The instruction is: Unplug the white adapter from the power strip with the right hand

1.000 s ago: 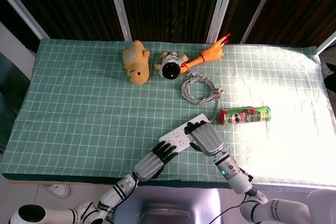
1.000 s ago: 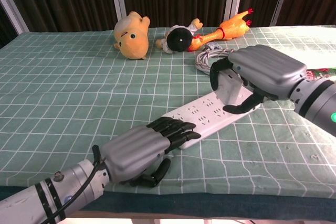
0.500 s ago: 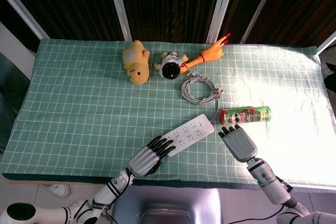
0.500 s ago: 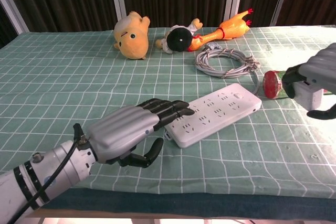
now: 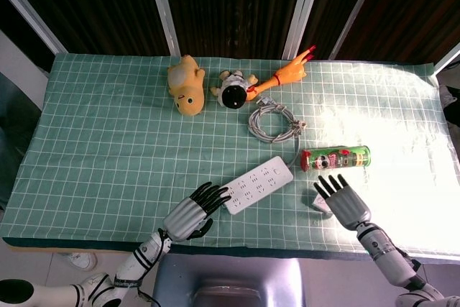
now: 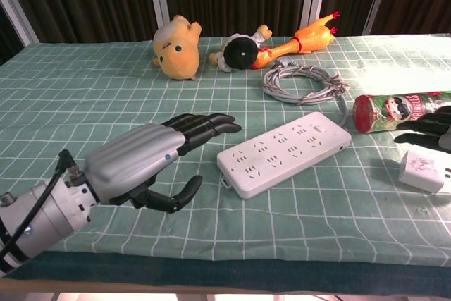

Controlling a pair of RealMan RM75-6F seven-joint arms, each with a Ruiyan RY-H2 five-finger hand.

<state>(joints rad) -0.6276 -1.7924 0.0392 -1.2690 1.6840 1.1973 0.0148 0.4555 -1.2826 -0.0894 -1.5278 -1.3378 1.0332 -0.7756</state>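
Note:
The white power strip [image 5: 259,183] [image 6: 283,153] lies at an angle on the green checked cloth with nothing plugged into its sockets. The white adapter [image 5: 320,203] [image 6: 423,171] lies loose on the cloth to the strip's right, below the can. My right hand [image 5: 343,199] [image 6: 430,128] hovers beside and partly over it, fingers spread, holding nothing. My left hand [image 5: 194,210] [image 6: 141,163] is open just left of the strip's near end, its fingertips a little short of it.
A green snack can [image 5: 336,157] [image 6: 398,109] lies on its side right of the strip. A coiled grey cable [image 5: 272,121] [image 6: 301,82] sits behind it. A yellow plush [image 5: 185,85], a black-and-white toy [image 5: 233,90] and a rubber chicken [image 5: 287,73] line the back.
My right hand pulled the adapter off the strip, carried it right, set it on the cloth and let go. My left hand lifted off the strip's near end and drew back left.

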